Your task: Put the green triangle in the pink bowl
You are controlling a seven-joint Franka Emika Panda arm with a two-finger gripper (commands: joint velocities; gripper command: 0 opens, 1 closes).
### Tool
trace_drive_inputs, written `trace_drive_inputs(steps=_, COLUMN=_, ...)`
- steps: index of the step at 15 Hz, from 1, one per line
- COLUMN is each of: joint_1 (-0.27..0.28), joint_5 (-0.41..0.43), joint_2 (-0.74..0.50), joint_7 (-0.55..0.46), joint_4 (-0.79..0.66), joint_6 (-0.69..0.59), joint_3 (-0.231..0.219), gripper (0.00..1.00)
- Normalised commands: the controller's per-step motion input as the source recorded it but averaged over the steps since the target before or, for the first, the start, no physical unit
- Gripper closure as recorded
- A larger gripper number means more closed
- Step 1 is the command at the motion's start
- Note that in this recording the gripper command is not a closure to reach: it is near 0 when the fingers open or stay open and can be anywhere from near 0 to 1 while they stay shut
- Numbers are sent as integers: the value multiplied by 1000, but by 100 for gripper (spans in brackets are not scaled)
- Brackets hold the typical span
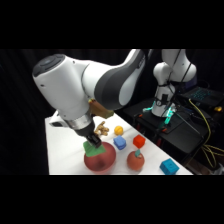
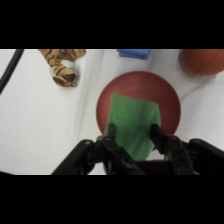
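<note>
The green triangle [image 2: 132, 124] sits between my two fingers, and my gripper [image 2: 134, 135] is shut on it. It hangs directly above the pink bowl [image 2: 160, 90], whose round reddish inside fills the middle of the wrist view. From the side, the green triangle [image 1: 94, 147] shows just under the gripper [image 1: 93, 142], right over the far rim of the pink bowl [image 1: 100, 159] at the table's front. Whether the block touches the bowl I cannot tell.
A striped toy tiger [image 2: 63, 64] lies behind the bowl. Beside it stand a blue cube [image 1: 120, 143], a yellow ball [image 1: 118, 130], a red block [image 1: 139, 142], a red-orange fruit toy [image 1: 135, 161] and another blue cube [image 1: 169, 167].
</note>
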Motion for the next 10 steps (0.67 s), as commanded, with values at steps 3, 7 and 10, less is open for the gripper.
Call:
trace_drive_inputs(steps=3, joint_1=-15, joint_5=-31, joint_2=-156, joint_7=36, joint_4=-151, joint_6=69, joint_3=1, gripper=0)
trace_drive_inputs(steps=7, joint_1=-16, joint_5=-27, joint_2=-175, joint_7=53, joint_4=-176, joint_6=83, joint_3=-4, gripper=0)
trace_drive_inputs(steps=10, joint_1=-25, joint_5=-25, joint_2=-156, joint_7=32, joint_4=-150, joint_6=81, joint_3=-7, gripper=0)
